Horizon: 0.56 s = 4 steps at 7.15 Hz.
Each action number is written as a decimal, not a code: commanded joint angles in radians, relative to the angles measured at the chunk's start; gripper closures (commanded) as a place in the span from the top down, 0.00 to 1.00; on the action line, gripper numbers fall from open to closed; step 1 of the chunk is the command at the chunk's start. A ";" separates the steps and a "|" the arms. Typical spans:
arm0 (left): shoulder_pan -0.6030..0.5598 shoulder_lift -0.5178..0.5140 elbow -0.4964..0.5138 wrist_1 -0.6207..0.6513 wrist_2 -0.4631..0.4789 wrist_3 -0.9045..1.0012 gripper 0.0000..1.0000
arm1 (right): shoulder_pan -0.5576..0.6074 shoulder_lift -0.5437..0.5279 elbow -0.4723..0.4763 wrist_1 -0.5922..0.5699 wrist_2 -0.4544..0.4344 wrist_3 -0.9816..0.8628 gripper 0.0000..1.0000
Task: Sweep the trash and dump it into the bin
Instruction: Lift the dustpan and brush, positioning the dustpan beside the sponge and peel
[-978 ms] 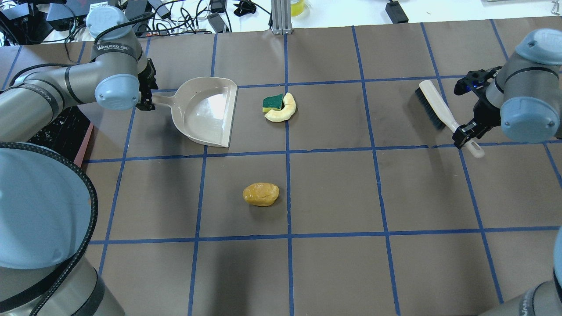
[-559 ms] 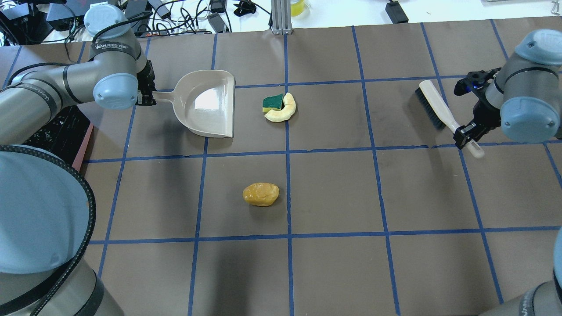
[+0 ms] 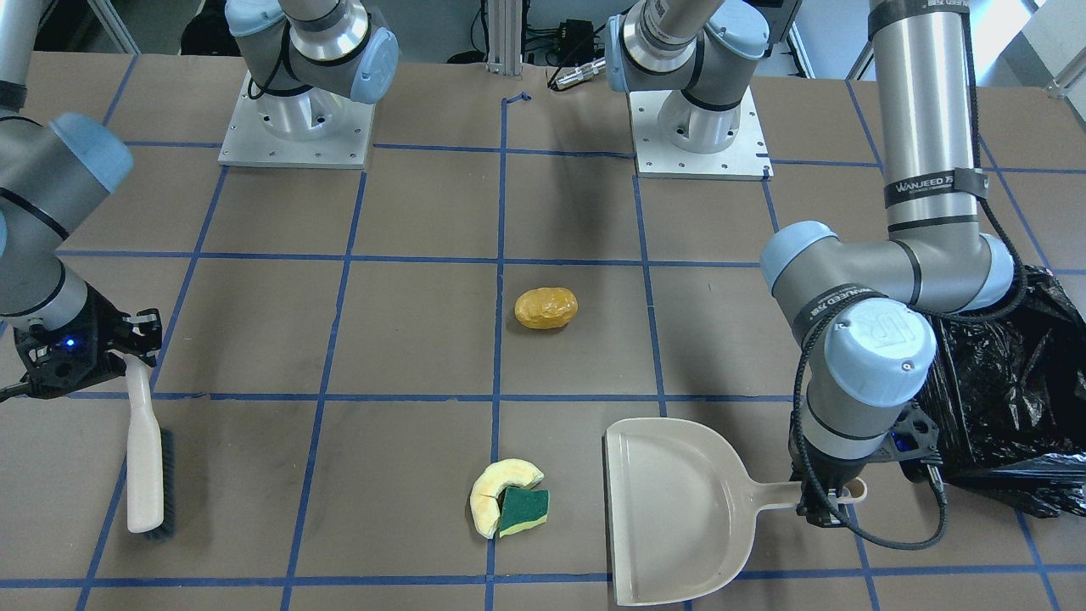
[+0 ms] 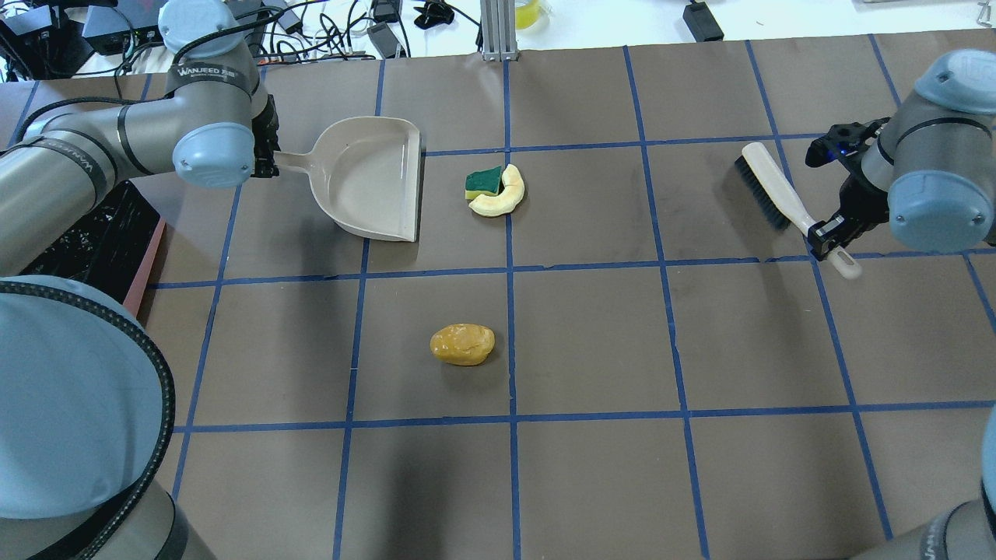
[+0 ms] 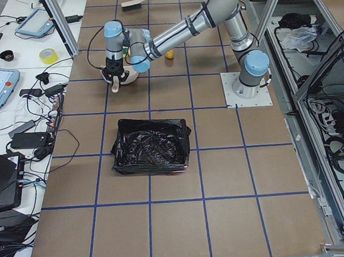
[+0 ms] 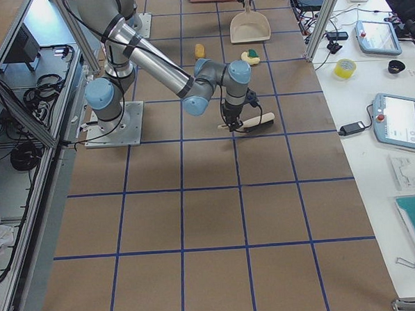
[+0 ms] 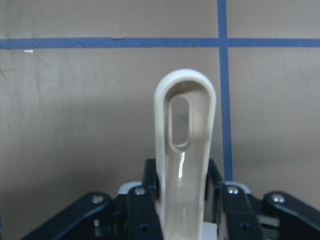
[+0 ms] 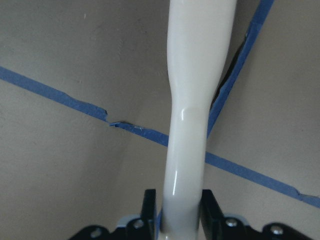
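Observation:
My left gripper [image 4: 267, 162] is shut on the handle of the beige dustpan [image 4: 373, 187], whose open edge faces the trash; the handle shows in the left wrist view [image 7: 184, 150]. A green-and-yellow sponge block [image 4: 483, 181] touches a pale yellow crescent slice [image 4: 502, 194] just right of the pan. The yellow-orange potato lump [image 4: 462, 344] lies apart, nearer me. My right gripper [image 4: 826, 234] is closing on the handle of the beige brush [image 4: 774, 193] at the far right. The bin with the black bag [image 3: 1001, 382] stands on my left, beyond the dustpan arm.
Blue tape lines grid the brown table [image 4: 591, 342]. Cables and boxes lie beyond the far edge [image 4: 334, 23]. The bin's pink rim shows at the left edge of the overhead view [image 4: 148, 260]. An aluminium post stands at the far middle [image 4: 498, 31].
The left arm has turned and shifted the dustpan; its open edge now stands nearly square to the sponge and slice. The right arm and brush have barely moved.

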<state>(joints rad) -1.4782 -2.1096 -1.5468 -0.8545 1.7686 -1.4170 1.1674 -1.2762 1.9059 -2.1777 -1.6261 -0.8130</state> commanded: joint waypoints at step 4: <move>-0.070 0.002 0.001 -0.089 0.052 -0.008 0.00 | 0.000 -0.003 0.001 0.002 -0.001 0.000 0.17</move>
<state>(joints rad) -1.5450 -2.1062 -1.5458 -0.9352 1.8227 -1.4218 1.1674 -1.2784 1.9071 -2.1772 -1.6263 -0.8123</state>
